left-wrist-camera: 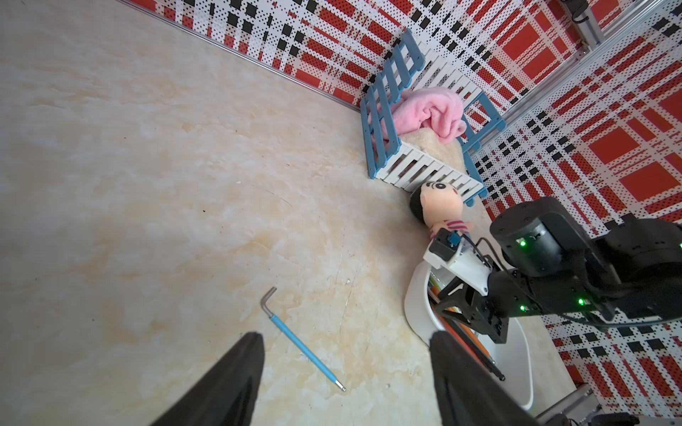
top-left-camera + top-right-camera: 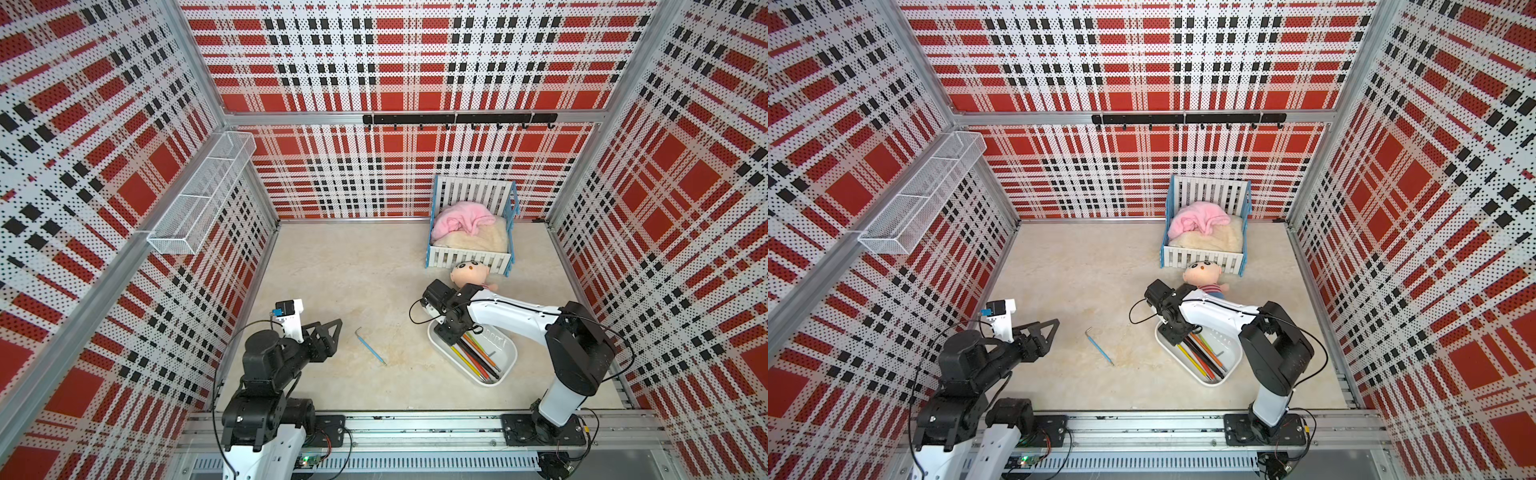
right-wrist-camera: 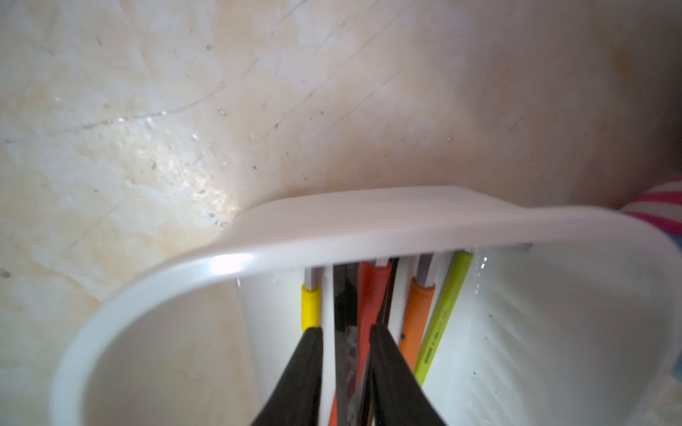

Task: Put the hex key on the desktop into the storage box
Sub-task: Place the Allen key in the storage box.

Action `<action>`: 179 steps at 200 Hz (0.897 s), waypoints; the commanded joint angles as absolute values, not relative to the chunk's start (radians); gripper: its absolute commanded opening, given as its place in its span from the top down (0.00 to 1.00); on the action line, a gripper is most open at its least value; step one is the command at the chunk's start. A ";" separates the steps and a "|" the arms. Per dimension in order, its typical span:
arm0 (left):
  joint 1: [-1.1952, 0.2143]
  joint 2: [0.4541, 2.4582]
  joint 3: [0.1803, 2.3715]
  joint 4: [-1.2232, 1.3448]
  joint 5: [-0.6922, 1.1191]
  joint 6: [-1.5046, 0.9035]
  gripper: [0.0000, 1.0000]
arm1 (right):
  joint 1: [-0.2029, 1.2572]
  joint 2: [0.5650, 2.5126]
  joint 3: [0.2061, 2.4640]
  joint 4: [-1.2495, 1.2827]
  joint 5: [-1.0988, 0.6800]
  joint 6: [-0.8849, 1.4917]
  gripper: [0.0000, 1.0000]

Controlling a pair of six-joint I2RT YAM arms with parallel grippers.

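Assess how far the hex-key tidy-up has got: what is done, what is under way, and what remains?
Done: several coloured keys already lie in the white box. In hand: the right claw is down inside the box, jaws slightly apart over a black key; whether it grips is unclear. Remaining: one blue key lies on the desktop, in front of the open, empty left claw.
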State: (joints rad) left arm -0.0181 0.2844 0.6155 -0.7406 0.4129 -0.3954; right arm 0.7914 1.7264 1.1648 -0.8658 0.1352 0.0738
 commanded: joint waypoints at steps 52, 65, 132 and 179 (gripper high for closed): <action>-0.003 0.283 0.606 -0.718 0.422 -0.382 0.24 | 0.792 1.685 1.238 -0.897 0.141 0.111 0.68; -0.003 0.281 0.606 -0.718 0.423 -0.382 0.24 | 0.792 1.683 1.256 -0.902 0.135 0.116 0.68; 0.001 0.278 0.606 -0.718 0.422 -0.382 0.24 | 0.887 1.740 1.431 -0.877 0.100 0.223 0.61; 0.003 0.273 0.607 -0.718 0.420 -0.383 0.24 | 0.988 1.900 1.625 -0.863 0.039 0.291 0.61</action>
